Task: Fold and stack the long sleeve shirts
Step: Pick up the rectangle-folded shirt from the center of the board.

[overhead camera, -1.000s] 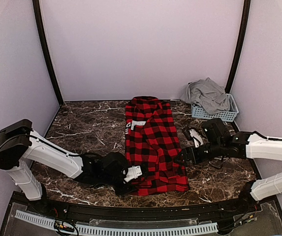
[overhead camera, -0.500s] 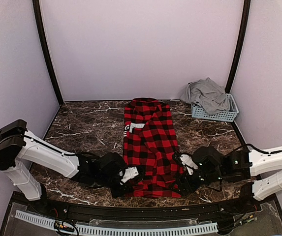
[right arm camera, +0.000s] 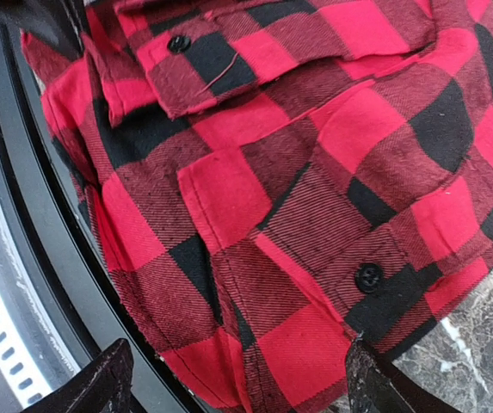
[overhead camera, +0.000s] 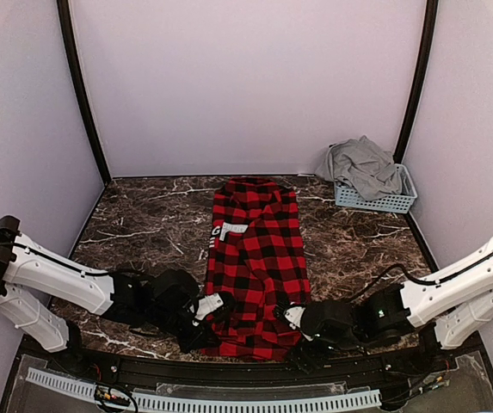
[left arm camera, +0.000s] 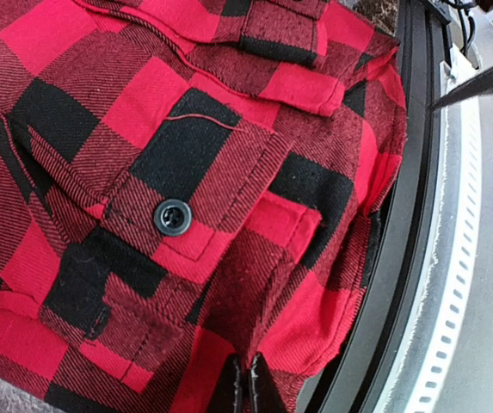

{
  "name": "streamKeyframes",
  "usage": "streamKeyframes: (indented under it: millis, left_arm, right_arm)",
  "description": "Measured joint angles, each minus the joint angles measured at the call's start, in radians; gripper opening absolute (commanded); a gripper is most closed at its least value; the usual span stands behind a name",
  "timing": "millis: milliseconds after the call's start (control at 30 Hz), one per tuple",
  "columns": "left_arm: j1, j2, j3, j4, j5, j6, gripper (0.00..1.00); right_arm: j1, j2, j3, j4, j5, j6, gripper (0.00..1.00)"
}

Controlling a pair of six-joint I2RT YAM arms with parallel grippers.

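- Two long sleeve shirts here: one red-and-black check shirt (overhead camera: 255, 267) spread out well to the left of the basket (overhead camera: 394, 204), and one grey shirt (overhead camera: 365, 165) heaped inside it.
- One basket, pale blue and slatted.
- Two grippers, the left gripper (left arm camera: 244, 383) and the right gripper (right arm camera: 237, 370), both well away from the basket.
- Black buttons on the check shirt: one button (left arm camera: 172, 216) in the left wrist view, two in the right wrist view. I can't tell whether any is the same one.
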Motion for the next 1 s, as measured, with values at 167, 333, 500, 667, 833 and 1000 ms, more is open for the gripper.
streamKeyframes:
  millis: [167,333,500,667,833,1000]
  left_arm:
    - [0.0,-0.011,0.0,-0.001,0.005,-0.024,0.0]
    - [0.0,-0.011,0.0,-0.003,0.006,-0.035,0.0]
    - [0.0,-0.02,0.0,-0.003,0.011,-0.045,0.0]
    - [0.0,-0.055,-0.005,0.0,0.018,-0.054,0.0]
    - [0.0,-0.071,-0.015,0.001,0.024,-0.075,0.0]
    - [-0.012,-0.072,-0.018,-0.027,0.023,-0.139,0.0]
  right_arm:
    - [0.019,0.078,0.024,-0.004,0.018,-0.025,0.76]
    - [0.02,0.127,0.05,-0.027,0.036,-0.026,0.71]
    - [0.023,0.19,0.087,-0.061,0.059,-0.015,0.58]
    - [0.026,0.208,0.105,-0.066,0.065,-0.01,0.28]
    - [0.028,0.205,0.103,-0.068,0.048,-0.023,0.0]
    - [0.063,0.182,0.097,-0.068,0.002,-0.015,0.0]
